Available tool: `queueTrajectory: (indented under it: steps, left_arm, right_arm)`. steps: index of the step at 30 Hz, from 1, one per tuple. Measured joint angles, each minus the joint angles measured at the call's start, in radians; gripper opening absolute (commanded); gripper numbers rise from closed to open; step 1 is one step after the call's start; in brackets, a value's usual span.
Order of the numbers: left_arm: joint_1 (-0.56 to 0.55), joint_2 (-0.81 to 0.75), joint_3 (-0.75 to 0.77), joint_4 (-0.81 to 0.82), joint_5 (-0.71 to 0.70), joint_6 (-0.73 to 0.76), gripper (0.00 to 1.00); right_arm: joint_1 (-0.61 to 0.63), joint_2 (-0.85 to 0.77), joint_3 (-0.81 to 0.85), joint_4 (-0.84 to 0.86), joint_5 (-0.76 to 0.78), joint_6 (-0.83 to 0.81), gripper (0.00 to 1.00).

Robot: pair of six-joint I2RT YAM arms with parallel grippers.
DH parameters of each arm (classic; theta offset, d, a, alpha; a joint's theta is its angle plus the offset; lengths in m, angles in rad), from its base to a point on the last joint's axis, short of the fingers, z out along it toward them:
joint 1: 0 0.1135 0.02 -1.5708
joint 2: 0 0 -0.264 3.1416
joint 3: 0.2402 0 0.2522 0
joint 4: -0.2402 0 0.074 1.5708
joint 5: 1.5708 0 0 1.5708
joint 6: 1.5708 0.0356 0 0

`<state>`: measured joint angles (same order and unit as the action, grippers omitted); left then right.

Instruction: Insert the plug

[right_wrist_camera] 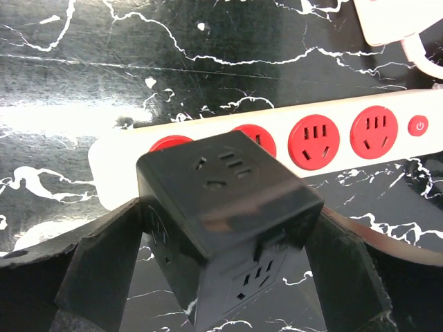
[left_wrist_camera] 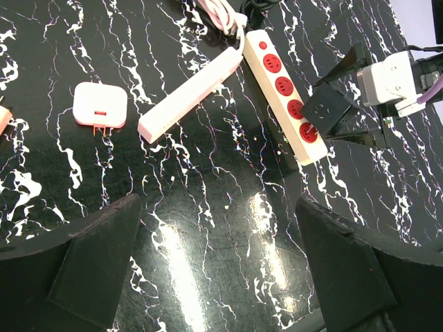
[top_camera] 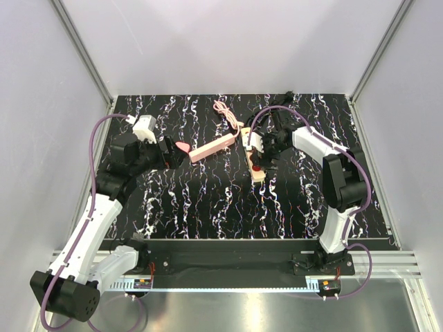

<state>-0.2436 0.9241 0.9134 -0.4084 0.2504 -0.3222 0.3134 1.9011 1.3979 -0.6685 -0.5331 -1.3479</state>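
My right gripper [right_wrist_camera: 225, 277] straddles the black cube plug [right_wrist_camera: 221, 187]; I cannot tell if the fingers pinch it. It sits tilted over the red-socket power strip [right_wrist_camera: 114, 173], away from its switch, presumably lined up for seating. My left gripper [left_wrist_camera: 221, 277] hangs spread and empty. I count one cube, two strips including the pink strip [left_wrist_camera: 190, 93], four red sockets and one pink charger [left_wrist_camera: 100, 105].

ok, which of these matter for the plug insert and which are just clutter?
Job:
- black cube plug
- white strip with red sockets

Clutter:
- pink strip
- pink charger
- pink cable
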Motion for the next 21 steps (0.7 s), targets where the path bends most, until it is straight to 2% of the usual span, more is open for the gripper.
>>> queueTrajectory:
  steps: [1,5,8,15,21]
  left_arm:
    - [0.0,0.0,0.0,0.0,0.0,0.0,0.99]
    - [0.0,0.0,0.0,0.0,0.0,0.0,0.99]
    - [0.0,0.0,0.0,0.0,0.001,0.0,0.99]
    - [0.0,0.0,0.0,0.003,0.006,0.0,0.99]
    - [0.0,0.0,0.0,0.007,0.008,0.0,0.99]
  right_arm:
    - [0.0,0.0,-0.001,-0.001,-0.001,0.001,0.94]
    - [0.002,-0.001,-0.002,0.002,-0.004,0.006,0.73]
    - [0.003,-0.004,-0.006,0.006,-0.006,0.012,0.67]
    - [0.008,-0.027,-0.042,0.043,0.002,0.018,0.65]
    - [0.048,-0.053,-0.069,0.071,0.082,0.021,0.45]
